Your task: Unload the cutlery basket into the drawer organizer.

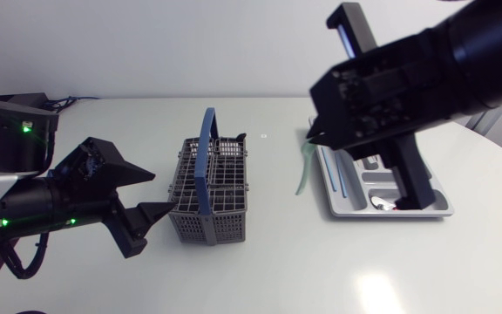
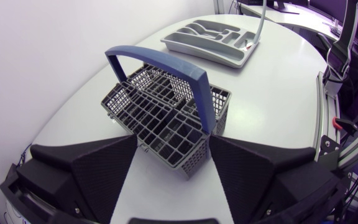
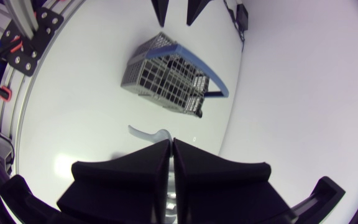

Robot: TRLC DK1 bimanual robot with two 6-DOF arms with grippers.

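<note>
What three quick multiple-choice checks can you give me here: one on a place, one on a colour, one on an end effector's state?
1. The cutlery basket stands:
A) on the table, between the left end effector and the drawer organizer
B) inside the organizer
C) lifted in the air

2. The basket's handle is:
A) red
B) blue
C) yellow

3. The right end effector is:
A) open and bare
B) shut on the basket's handle
C) shut on a pale utensil

Answers:
1 A: the head view shows it resting on the tabletop between the two.
2 B: the arch over the grey mesh is blue in every view.
3 C: its fingers are closed together, and the utensil hangs from them over the organizer's edge.
</note>
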